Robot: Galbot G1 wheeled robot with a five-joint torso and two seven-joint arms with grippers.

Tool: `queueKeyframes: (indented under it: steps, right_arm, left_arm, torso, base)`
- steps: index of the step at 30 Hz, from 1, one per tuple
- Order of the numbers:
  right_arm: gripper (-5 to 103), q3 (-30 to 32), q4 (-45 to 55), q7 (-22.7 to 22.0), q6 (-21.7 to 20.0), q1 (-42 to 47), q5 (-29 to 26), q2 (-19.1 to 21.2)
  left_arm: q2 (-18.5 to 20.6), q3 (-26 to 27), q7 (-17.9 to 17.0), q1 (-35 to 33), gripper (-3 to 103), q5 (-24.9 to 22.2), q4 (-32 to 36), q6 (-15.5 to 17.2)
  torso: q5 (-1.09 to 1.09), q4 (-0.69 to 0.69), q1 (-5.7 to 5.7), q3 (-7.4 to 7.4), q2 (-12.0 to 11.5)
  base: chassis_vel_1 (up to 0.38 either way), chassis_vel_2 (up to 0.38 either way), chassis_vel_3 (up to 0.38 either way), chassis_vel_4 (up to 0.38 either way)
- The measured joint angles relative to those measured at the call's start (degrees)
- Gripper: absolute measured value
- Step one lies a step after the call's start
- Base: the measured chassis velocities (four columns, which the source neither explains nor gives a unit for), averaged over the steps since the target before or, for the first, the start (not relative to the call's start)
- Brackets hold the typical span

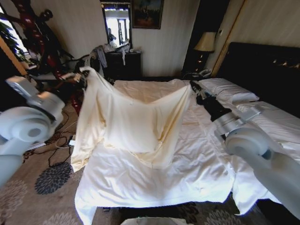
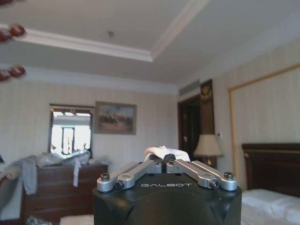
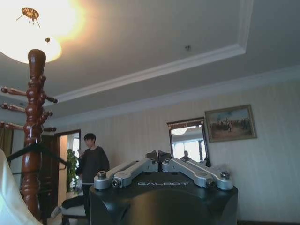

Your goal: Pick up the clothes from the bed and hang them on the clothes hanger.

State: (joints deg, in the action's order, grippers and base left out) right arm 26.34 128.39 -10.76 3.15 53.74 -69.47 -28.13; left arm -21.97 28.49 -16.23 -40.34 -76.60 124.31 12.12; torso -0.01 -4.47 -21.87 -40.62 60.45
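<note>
One cream-yellow garment (image 1: 136, 124) hangs stretched above the white bed (image 1: 187, 173), held by two grippers: the left gripper (image 1: 83, 75) and the right gripper (image 1: 194, 89) each pinch one top corner.

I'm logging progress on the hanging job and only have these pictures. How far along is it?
Done: the clothes are lifted off the bed, stretched between both grippers, lower edge draping onto the duvet. In hand: the left gripper pinches one top corner, fabric showing at its tips; the right gripper holds the other. Left: the clothes hanger hangs bare on the wooden stand, so the garment is not yet hung.
</note>
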Motion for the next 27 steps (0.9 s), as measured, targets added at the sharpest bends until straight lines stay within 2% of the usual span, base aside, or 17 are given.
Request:
queueKeyframes:
  steps: [6, 10, 15, 17, 21, 27]
  right_arm:
    - [0, 4.1, -1.3, 0.2, 0.5, -6.2, -4.7, 0.7]
    - [0, 5.5, -2.9, 1.4, 1.1, -7.5, -4.9, 1.1]
    - [0, 4.7, -3.3, 1.8, 1.1, -7.9, -4.1, -0.6]
    - [0, 4.3, -3.4, 2.0, 1.2, -7.6, -3.7, -1.0]
    - [0, 3.1, -3.9, 2.2, 1.3, -5.8, -1.8, -2.5]
    - [0, 1.2, -5.2, 2.3, 1.6, -4.0, -0.1, -5.8]
  left_arm:
    - [1.7, 2.1, -0.3, 6.8, 0, -5.0, -3.8, 0.2]
    - [1.0, -1.3, 0.1, 17.0, 0, -8.3, -9.1, 0.5]
    - [-0.7, -3.4, 0.2, 21.9, 0, -11.6, -11.2, 1.1]
    - [-0.9, -3.5, 0.1, 21.8, 0, -12.5, -11.2, 1.3]
    - [-2.7, -5.1, -0.9, 17.3, 0, -14.2, -9.6, 2.0]
    - [-7.5, -12.6, -3.8, 8.3, 0, -13.9, -5.5, 4.3]
  torso:
    - [0.0, 0.04, 0.0, 0.01, 0.0]
    - [0.03, -0.01, 0.0, 0.0, 0.0]
    - [0.01, 0.01, 0.0, 0.01, 0.0]
    - [0.02, 0.02, 0.0, 0.01, 0.0]
    - [0.02, 0.0, 0.0, 0.01, 0.0]
    - [0.01, 0.0, -0.01, 0.0, 0.0]
  base:
    - [0.0, 0.0, 0.0, 0.0]
    - [0.0, 0.0, 0.0, 0.0]
    - [0.0, 0.0, 0.0, 0.0]
    - [0.0, 0.0, 0.0, 0.0]
    - [0.0, 0.0, 0.0, 0.0]
    - [0.0, 0.0, 0.0, 0.0]
